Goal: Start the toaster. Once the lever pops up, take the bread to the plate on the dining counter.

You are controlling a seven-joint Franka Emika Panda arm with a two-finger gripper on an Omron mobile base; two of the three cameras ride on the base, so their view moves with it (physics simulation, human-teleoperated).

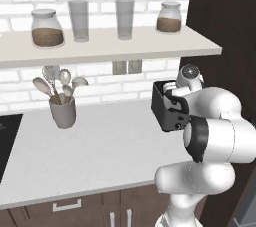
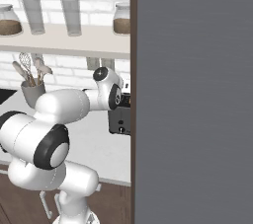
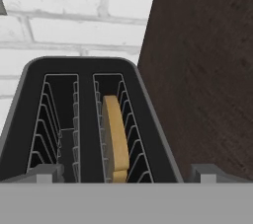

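Note:
The black toaster [image 1: 165, 113] stands at the right end of the kitchen worktop, against a dark cabinet side. In the hand view I look down into its two top slots [image 3: 84, 70]. The tan bread [image 3: 114, 134] stands on edge, sunk in the right slot; the left slot is bare. My gripper [image 3: 126, 174] hovers just above the toaster's near end, open, its fingertips [image 3: 47, 171] spread wider than both slots and holding nothing. In the right base view the toaster's front with its knob [image 2: 120, 119] peeks out below my wrist. The plate and the dining counter are out of view.
A grey utensil crock [image 1: 62, 112] stands at the back left of the worktop [image 1: 100, 146]. A shelf [image 1: 100, 46] with jars and glasses hangs above. A black cooktop [image 1: 6, 141] lies at the left edge. A tall grey panel [image 2: 192, 94] blocks the right base view's right half.

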